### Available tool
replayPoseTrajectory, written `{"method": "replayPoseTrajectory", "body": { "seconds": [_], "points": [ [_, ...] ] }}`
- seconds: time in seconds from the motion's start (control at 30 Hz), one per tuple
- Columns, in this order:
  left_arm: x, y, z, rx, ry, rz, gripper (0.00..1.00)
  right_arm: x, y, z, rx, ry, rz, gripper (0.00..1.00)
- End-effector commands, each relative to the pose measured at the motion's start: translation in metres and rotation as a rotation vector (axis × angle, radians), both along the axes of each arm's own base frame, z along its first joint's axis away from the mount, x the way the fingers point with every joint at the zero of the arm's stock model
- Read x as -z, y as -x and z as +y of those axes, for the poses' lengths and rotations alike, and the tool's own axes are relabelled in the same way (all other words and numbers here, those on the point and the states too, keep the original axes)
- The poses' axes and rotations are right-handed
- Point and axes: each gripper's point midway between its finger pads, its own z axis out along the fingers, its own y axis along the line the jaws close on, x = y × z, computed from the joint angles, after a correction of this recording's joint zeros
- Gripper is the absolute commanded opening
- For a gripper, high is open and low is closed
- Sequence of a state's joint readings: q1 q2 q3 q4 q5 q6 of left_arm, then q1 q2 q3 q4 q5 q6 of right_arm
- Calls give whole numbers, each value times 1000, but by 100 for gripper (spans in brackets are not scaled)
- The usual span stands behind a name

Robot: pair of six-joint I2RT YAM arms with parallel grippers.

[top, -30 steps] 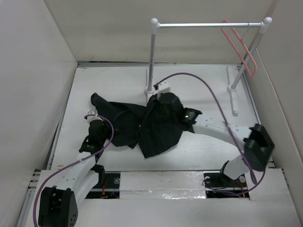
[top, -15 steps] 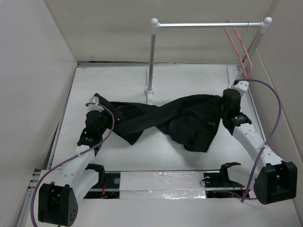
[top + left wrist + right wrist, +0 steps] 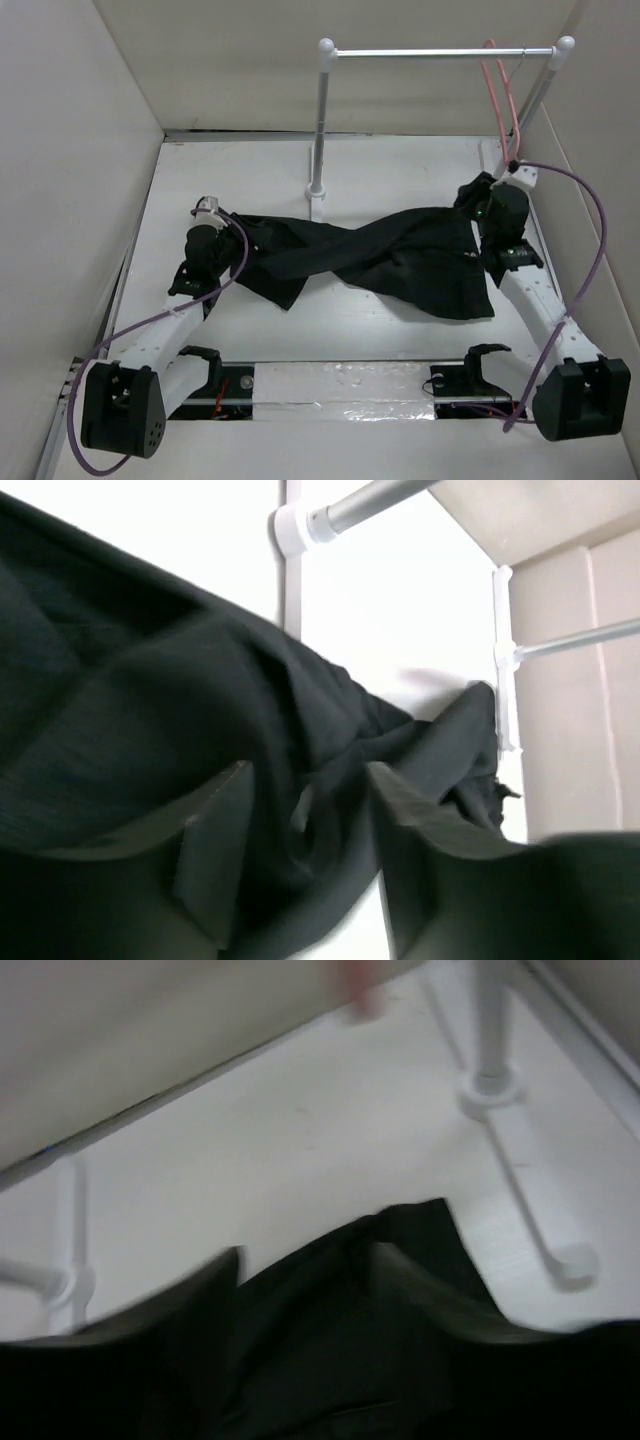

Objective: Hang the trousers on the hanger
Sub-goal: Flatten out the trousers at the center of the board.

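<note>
**Top external.** Black trousers [image 3: 385, 255] lie stretched across the white surface [image 3: 400, 170], long axis roughly 9 to 3 o'clock, with a twist near the middle. The left claw [image 3: 206, 213] is at the 9 o'clock end and the right claw [image 3: 482, 197] near the 3 o'clock end. The pink hanger [image 3: 499, 90] hangs at the right end of the white rail [image 3: 440, 52], at about 12 o'clock from the right claw and near it. It is well apart from the left claw, so the right arm is the nearer one.

**Left wrist.** The left claw [image 3: 300, 825] is partly open over a bunched fold of trousers [image 3: 150, 710], and cloth fills the gap between the fingers [image 3: 210, 880]. The garment runs off toward 2 o'clock, past a rail post [image 3: 290, 550].

**Right wrist.** Blurred. The right claw [image 3: 305, 1275] looks partly open above a dark edge of trousers [image 3: 400, 1230]. A rail foot [image 3: 490, 1085] sits at 1 o'clock. A pink smear at the top edge may be the hanger; I cannot tell.

**Judgement.** The next move turns on lifting the 3 o'clock end toward 12.
</note>
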State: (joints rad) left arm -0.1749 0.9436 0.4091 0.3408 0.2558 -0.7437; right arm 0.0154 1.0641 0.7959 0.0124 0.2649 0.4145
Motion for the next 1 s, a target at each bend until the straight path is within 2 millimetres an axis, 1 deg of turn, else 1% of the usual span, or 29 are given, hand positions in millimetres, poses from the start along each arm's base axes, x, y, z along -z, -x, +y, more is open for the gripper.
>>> {"method": "replayPoseTrajectory", "body": {
  "seconds": [0.0,0.03,0.07,0.1,0.13,0.2,0.23,0.27,0.3,0.33,0.37,0.4,0.43,0.47,0.5,0.53,0.57,0.6,0.63,0.67,0.7,0.73,0.77,0.8,0.83,0.87,0.9,0.93,0.97],
  "points": [
    [-37,-17,-10,48,22,-112,48,-13,11,87,-307,-4,-104,44],
    [-39,-19,-11,52,19,-115,59,-20,19,117,-429,14,-151,31],
    [-36,-20,-10,45,8,-101,61,-14,26,139,-500,30,-138,18],
    [-37,-20,-7,33,0,-105,61,-10,44,185,-637,36,-129,1],
    [-38,-23,-1,-6,-11,-108,61,3,51,208,-715,89,-91,0],
    [-45,-20,11,-70,-27,-119,61,15,72,250,-840,133,-54,0],
    [-46,-18,18,-111,-35,-121,58,13,97,289,-976,169,-70,0],
    [-42,-16,35,-202,-64,-101,55,27,107,312,-1052,198,-41,0],
    [-58,-10,44,-250,-54,-146,52,29,120,332,-1114,215,-42,0],
    [-55,-7,57,-322,-55,-147,47,19,142,363,-1202,240,-83,0],
    [-60,-2,60,-337,-42,-166,44,38,146,380,-1231,279,-46,0],
    [-71,5,62,-345,-26,-207,41,43,150,392,-1242,297,-38,4],
    [-72,8,63,-347,-24,-209,37,46,149,404,-1245,313,-36,9],
    [-74,11,64,-349,-34,-211,36,37,154,424,-1278,306,-57,19],
    [-70,16,66,-353,-49,-186,35,60,154,439,-1300,333,-13,44],
    [-68,17,69,-365,-61,-173,33,61,153,452,-1309,335,-32,55],
    [-64,20,75,-392,-75,-149,32,68,158,464,-1337,366,-22,65],
    [-66,23,78,-410,-75,-153,32,69,153,485,-1352,389,-23,74],
    [-70,25,83,-435,-75,-161,32,75,153,493,-1366,432,-8,77],
    [-72,27,85,-446,-73,-165,32,74,149,502,-1367,440,-14,77],
    [-81,31,88,-460,-55,-197,32,59,149,519,-1386,459,-64,78],
    [-85,33,90,-475,-45,-212,32,73,151,530,-1416,506,-59,78],
    [-82,36,96,-506,-47,-204,32,74,150,537,-1430,520,-69,78],
    [-87,41,99,-524,-34,-222,32,77,149,543,-1446,532,-68,78],
    [-89,42,101,-535,-28,-224,32,82,143,553,-1450,566,-60,78],
    [-94,44,104,-549,-27,-233,33,86,140,557,-1447,588,-55,78],
    [-93,46,105,-553,-29,-229,33,89,136,560,-1439,607,-50,78],
    [-91,47,105,-557,-29,-225,33,96,127,561,-1407,652,-25,78],
    [-90,47,105,-555,-29,-225,33,99,124,561,-1393,668,-13,78]
  ]
}}
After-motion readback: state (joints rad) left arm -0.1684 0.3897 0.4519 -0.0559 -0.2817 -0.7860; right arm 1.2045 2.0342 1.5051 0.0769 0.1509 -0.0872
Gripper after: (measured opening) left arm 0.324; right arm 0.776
